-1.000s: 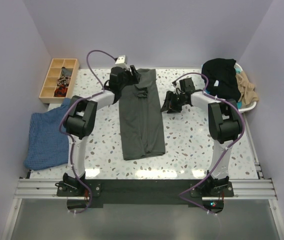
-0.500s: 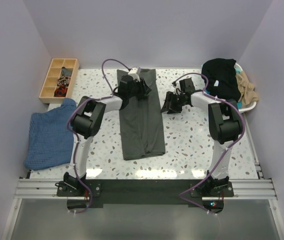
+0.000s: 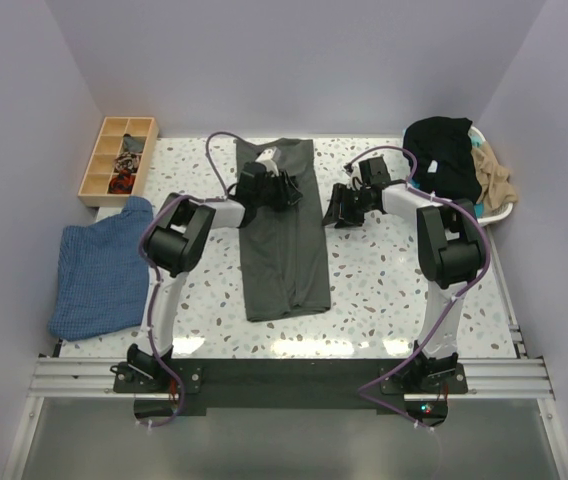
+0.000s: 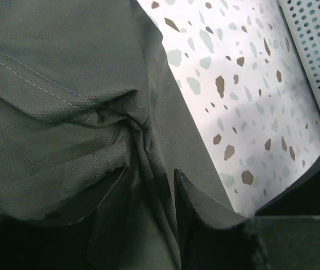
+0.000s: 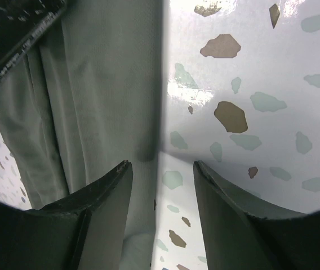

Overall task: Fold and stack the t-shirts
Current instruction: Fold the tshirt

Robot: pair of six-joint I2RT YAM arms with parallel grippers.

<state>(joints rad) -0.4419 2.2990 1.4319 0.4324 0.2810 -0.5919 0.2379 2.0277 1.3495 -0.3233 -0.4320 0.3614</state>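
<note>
The left gripper [image 4: 146, 194] has its fingers parted over a gathered fold of the grey shirt [image 3: 282, 240]. Puckers in the cloth run straight into its jaws, a position that would suit lifting this far end and carrying it back over the near hem for the next fold. Just to its right, the right gripper [image 5: 163, 166] hangs with fingers parted and nothing between them. It sits low over bare table [image 3: 384, 280] beside the shirt's right edge, probably placed to take the matching corner.

The shirt lies as a long narrow strip, sides turned in, running from under the left gripper toward the arm bases. Farther right of the right gripper, a white basket [image 3: 502, 210] holds a black shirt [image 3: 442, 150] and a tan shirt [image 3: 494, 180], both unfolded. Well to the left gripper's left lies a blue cloth [image 3: 99, 265], with a wooden tray [image 3: 91, 170] beyond it. The tabletop is white and speckled, with pale lilac walls [image 3: 294, 60] around it.
</note>
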